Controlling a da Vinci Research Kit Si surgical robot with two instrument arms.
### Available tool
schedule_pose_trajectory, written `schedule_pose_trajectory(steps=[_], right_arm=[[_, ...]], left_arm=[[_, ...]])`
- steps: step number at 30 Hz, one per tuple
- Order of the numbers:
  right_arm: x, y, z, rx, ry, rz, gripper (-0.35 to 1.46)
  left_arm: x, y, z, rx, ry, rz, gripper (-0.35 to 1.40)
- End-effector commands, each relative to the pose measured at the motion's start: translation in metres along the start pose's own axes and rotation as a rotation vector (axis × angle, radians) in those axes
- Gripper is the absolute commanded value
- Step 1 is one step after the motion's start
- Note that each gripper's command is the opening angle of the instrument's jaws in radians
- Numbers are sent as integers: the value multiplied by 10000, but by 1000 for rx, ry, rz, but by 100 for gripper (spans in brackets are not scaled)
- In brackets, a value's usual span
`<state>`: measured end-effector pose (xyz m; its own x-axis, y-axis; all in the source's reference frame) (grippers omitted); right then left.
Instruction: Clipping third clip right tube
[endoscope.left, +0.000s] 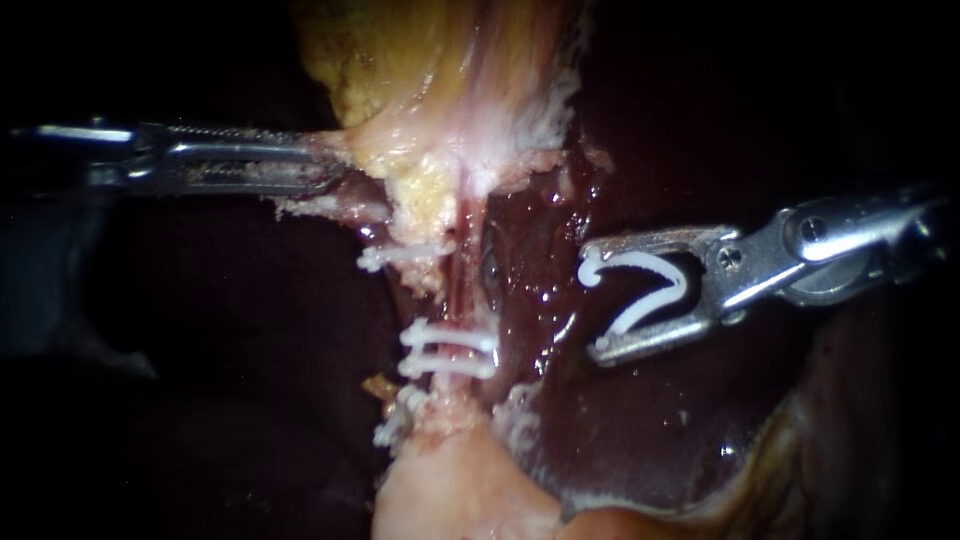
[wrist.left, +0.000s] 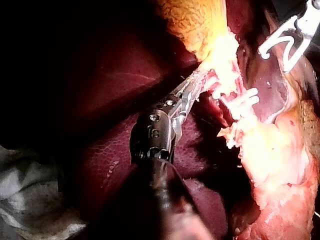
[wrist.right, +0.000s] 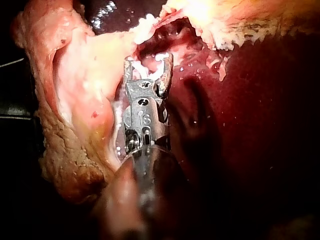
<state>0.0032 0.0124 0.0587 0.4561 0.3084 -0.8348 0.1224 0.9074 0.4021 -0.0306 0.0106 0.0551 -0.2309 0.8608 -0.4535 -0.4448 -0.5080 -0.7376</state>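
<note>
A thin pink tube (endoscope.left: 463, 290) runs down between yellowish gallbladder tissue (endoscope.left: 400, 60) and a pale lump below. Two white clips cross it, close together; one high (endoscope.left: 405, 256) and another lower left (endoscope.left: 397, 424) sit on separate cut stumps to its left. I cannot tell a left tube from a right tube here. My right instrument (endoscope.left: 593, 300) is to the tube's right and apart from it, jaws wide, carrying an open white clip (endoscope.left: 645, 288). The right wrist view shows its jaws (wrist.right: 148, 62) short of the clipped tissue. My left instrument (endoscope.left: 335, 168) is shut on a flap of pale tissue beside the gallbladder, as the left wrist view (wrist.left: 192, 89) confirms.
Dark red liver (endoscope.left: 640, 420) lies behind and right of the tube, under my right instrument. Pale fatty tissue (endoscope.left: 450, 490) bulges below the clips. In the right wrist view a thick fold of pale tissue (wrist.right: 75, 100) lies beside the shaft.
</note>
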Motion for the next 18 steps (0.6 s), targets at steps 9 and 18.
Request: schedule_pose_trajectory(steps=[9,18], right_arm=[[0,0,-1,0,0,0,50],[-1,0,-1,0,0,0,50]], left_arm=[[8,5,-19,-16,15,-6,-35],[48,10,-73,-14,103,-29,-35]])
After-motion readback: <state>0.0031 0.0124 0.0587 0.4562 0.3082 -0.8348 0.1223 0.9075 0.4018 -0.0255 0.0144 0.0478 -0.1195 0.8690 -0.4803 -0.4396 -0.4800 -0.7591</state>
